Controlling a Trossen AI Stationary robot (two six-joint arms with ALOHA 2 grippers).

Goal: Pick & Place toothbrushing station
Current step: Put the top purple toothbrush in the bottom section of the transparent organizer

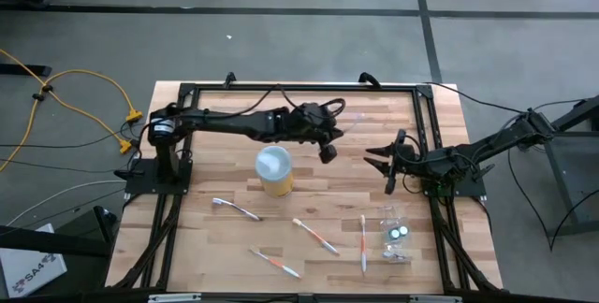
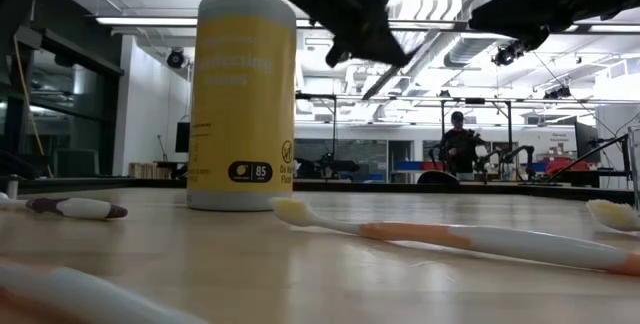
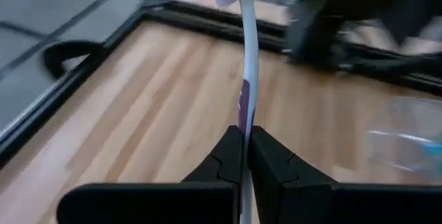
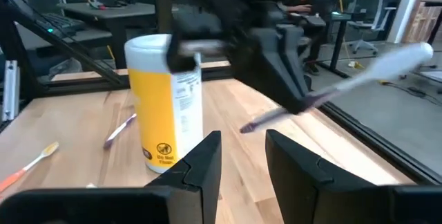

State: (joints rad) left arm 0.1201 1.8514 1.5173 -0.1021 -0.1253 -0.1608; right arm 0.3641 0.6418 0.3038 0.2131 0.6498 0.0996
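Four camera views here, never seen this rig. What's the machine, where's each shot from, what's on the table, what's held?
Two dark robot arms work at a wooden table. One picture looks straight down, one sits at table height, and one rides each wrist. The left tool is shut on a white-and-purple toothbrush, held above the table. The right tool is open and holds nothing. On the table stand a yellow canister, loose toothbrushes such as an orange one, and a clear holder cup with teal-capped bottles.

A white toothbrush with purple markings [image 3: 247, 58] is pinched in the left tool [image 3: 245, 141], above the table. 4 other toothbrushes [image 1: 314, 235] lie flat near the clear holder cup [image 1: 394, 236], which holds 2 teal-capped bottles [image 1: 400, 232].
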